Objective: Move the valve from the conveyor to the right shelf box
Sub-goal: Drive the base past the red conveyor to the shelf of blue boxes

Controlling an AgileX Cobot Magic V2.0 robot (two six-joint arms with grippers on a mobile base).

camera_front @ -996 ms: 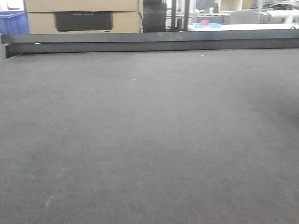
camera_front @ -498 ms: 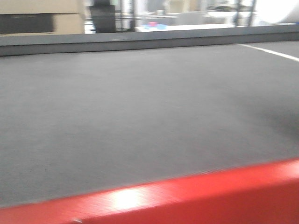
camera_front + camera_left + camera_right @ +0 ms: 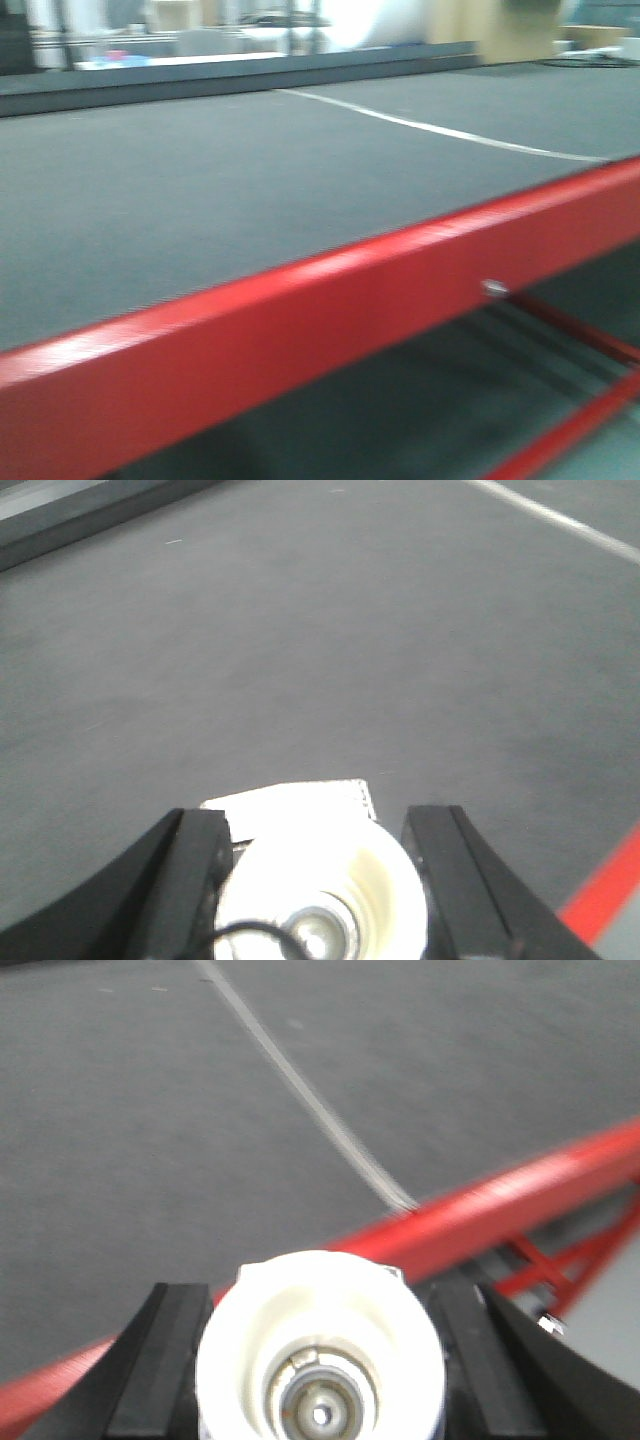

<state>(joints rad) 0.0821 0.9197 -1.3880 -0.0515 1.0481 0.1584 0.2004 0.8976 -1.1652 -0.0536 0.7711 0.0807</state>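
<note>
**A:** What did the front view show?
**B:** A wide, dark grey woven conveyor belt (image 3: 200,200), edged by its red-painted metal frame rail (image 3: 300,320).
**A:** And the left wrist view?
**B:** The left pincer (image 3: 318,825) gripped a small silvery-grey, white-ended valve (image 3: 320,890) above the belt.
**A:** The right wrist view?
**B:** The right pincer (image 3: 315,1298) clamped a second white-ended valve (image 3: 320,1360), over the rail and a pale seam line (image 3: 300,1090).

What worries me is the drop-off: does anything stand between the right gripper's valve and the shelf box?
No view shows the box. The valve sits in the right gripper; beyond it only the conveyor shows.
</note>
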